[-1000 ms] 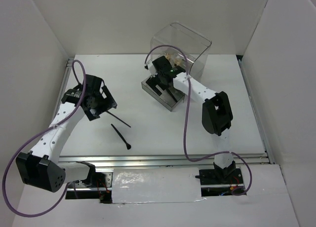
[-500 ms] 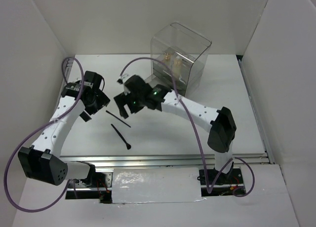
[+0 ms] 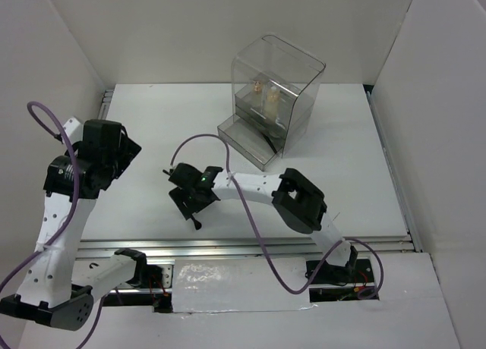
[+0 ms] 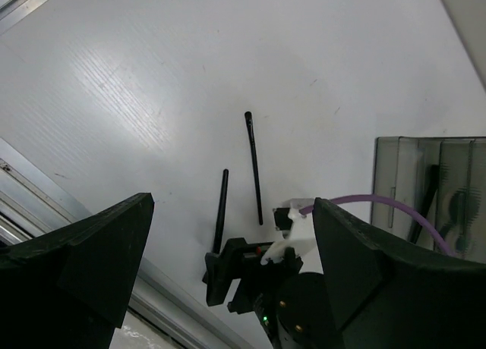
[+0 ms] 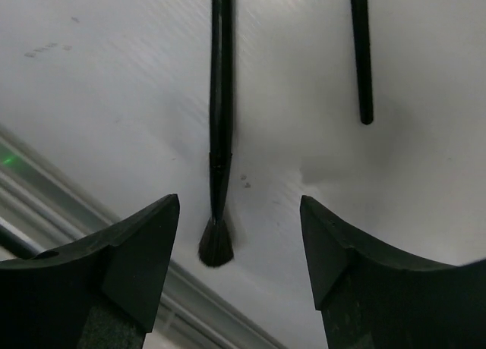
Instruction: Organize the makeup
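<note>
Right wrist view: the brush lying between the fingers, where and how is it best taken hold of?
Grip the brush on its straight handle, just above the bristle tuft, coming straight down. It lies flat on the table, so only its sides are free, and the open right pincer straddles it. The second brush lies apart, probably clear of the fingers.

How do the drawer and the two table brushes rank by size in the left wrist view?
1. Drawer.
2. Upper brush.
3. Lower brush, though unsure: the right gripper hides its end.
</note>
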Motion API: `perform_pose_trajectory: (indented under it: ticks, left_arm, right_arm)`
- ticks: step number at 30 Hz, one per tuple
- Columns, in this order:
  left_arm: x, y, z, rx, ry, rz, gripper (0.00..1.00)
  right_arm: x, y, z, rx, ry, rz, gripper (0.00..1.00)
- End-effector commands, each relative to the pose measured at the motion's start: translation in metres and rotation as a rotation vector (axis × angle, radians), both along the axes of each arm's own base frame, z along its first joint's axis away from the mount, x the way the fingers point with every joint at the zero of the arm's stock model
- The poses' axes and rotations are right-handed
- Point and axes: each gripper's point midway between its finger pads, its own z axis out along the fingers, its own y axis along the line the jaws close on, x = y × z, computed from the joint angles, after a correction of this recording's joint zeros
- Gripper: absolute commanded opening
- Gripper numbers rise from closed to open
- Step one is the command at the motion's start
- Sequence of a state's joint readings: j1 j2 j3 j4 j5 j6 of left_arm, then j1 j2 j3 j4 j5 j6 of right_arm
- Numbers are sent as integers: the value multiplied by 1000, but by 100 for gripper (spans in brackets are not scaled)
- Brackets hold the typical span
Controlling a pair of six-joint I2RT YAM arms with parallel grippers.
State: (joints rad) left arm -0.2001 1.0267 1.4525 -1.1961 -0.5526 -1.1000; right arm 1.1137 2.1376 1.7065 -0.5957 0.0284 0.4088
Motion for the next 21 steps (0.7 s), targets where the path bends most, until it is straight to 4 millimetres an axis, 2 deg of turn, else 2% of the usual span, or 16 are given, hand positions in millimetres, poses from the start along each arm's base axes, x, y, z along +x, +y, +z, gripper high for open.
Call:
perform_pose_trajectory:
  ticks: [1, 5, 7, 8, 11, 16, 17, 20, 21]
  left_arm:
    - [5, -3, -11, 24, 32, -51, 99]
    - [6, -11, -23, 12, 50, -109, 99]
    - [8, -14, -25, 10, 54, -128, 99]
    - [8, -15, -24, 9, 53, -132, 99]
    - [10, -17, -25, 11, 53, -146, 99]
    - [10, -20, -27, 20, 56, -164, 99]
    - [11, -20, -28, 21, 58, -164, 100]
    - [12, -22, -29, 18, 61, -165, 100]
    - [13, -22, -28, 15, 56, -162, 99]
  right_arm:
    - [5, 11, -7, -21, -47, -20, 72]
    - [6, 10, -33, -108, -81, -3, 61]
    - [9, 11, -35, -155, -140, 1, 58]
    - [4, 4, -49, -215, -132, 12, 53]
    - [-3, -2, -62, -244, -111, 27, 32]
    - [-2, -16, -64, -294, -150, 20, 22]
    - [-2, -17, -64, -303, -155, 18, 0]
    - [0, -18, -53, -284, -172, 15, 0]
    - [0, -17, -38, -250, -179, 13, 0]
